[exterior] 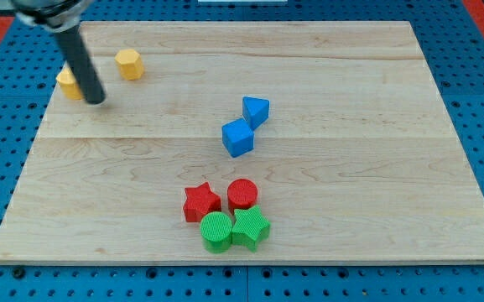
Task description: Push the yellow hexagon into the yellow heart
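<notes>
The yellow hexagon (pixel 129 64) lies near the view's top left on the wooden board (pixel 351 210). The yellow heart (pixel 68 85) lies to its left and a little lower, partly hidden behind my rod. My tip (pixel 96 101) rests on the board just right of and below the heart, touching or nearly touching it, and below-left of the hexagon, with a gap between them.
A blue triangle (pixel 256 110) and a blue cube (pixel 237 137) sit together at mid-board. A red star (pixel 201 203), a red cylinder (pixel 242 194), a green cylinder (pixel 217 231) and a green star (pixel 251 227) cluster near the view's bottom.
</notes>
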Robot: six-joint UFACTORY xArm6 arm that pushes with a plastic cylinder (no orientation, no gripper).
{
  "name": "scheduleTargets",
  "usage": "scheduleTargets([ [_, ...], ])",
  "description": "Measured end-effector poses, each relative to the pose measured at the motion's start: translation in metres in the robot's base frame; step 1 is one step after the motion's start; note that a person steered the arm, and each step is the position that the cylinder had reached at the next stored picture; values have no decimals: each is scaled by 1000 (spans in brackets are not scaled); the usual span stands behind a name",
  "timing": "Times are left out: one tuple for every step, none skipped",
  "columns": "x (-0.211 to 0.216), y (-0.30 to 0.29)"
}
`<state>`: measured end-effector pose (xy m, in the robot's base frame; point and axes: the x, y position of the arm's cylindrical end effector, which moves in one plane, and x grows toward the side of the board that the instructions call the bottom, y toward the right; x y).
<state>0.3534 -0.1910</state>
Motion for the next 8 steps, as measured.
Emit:
scheduleTargets([
  [-54, 0],
  [-81, -40],
  [-58, -57],
  [-16, -57],
  [4, -50],
  [11, 22],
  [-56, 125],
  [-144, 147],
])
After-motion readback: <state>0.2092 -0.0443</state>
